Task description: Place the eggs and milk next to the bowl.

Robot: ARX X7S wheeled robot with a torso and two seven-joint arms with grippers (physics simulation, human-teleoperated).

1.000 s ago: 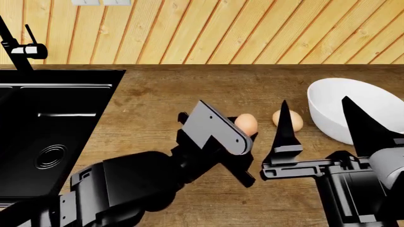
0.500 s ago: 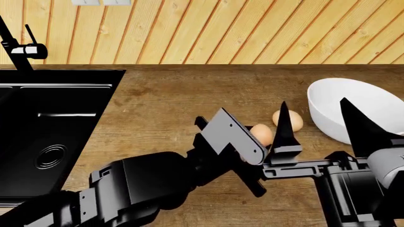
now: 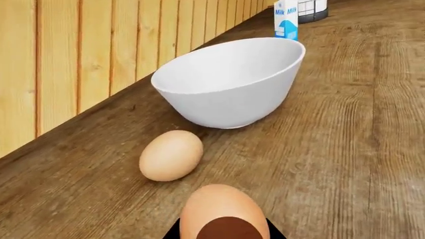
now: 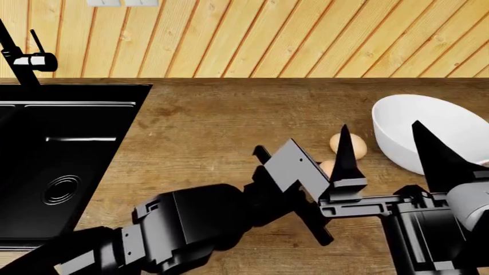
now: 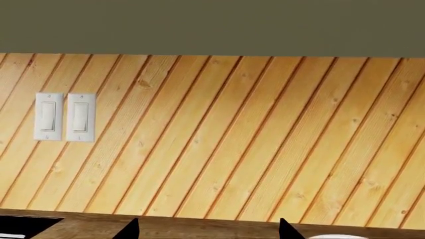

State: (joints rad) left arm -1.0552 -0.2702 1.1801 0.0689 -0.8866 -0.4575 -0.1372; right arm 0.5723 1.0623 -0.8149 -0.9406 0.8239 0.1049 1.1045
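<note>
My left gripper clenches one egg mid-counter. Just beyond it the second egg lies on the counter, close beside the bowl near the right edge. The milk stands farther along the back edge. My right gripper is spread wide, holding nothing.

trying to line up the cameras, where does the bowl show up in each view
Left wrist view: the bowl sits upper centre, beyond the two eggs.
Head view: the bowl is at the right edge, partly behind the right gripper.
Right wrist view: only a white sliver at the bottom edge, probably its rim.
Shared landmark: the free egg resting just beside the bowl.
</note>
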